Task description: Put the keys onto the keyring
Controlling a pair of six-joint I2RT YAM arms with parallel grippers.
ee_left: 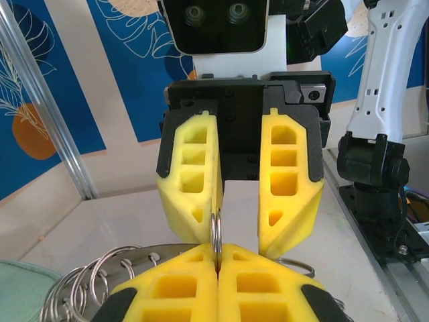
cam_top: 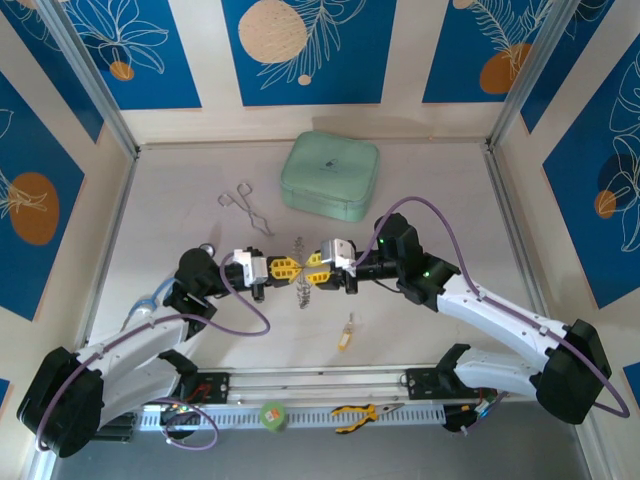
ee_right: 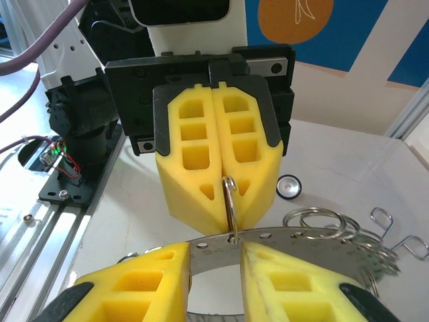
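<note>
The keyring (cam_top: 299, 270), a flat silver band fringed with small wire loops, hangs between my two grippers at the table's middle. My left gripper (ee_left: 218, 258) is shut on one small loop (ee_left: 216, 231) of it, and the band (ee_left: 144, 255) runs off to the left with several loops. Facing it, my right gripper (ee_right: 216, 251) stands open; its fingers (ee_left: 285, 181) sit on either side of that loop (ee_right: 230, 201) and over the band (ee_right: 301, 240) without clamping it. One key with a yellow head (cam_top: 345, 335) lies on the table in front of the grippers, untouched.
Silver forceps (cam_top: 245, 208) lie at the back left, and a mint-green case (cam_top: 330, 175) at the back centre. Yellow-handled pliers (cam_top: 362, 411) and a small green round thing (cam_top: 272, 415) rest on the front rail. A small black-rimmed disc (ee_right: 288, 186) lies near the left arm.
</note>
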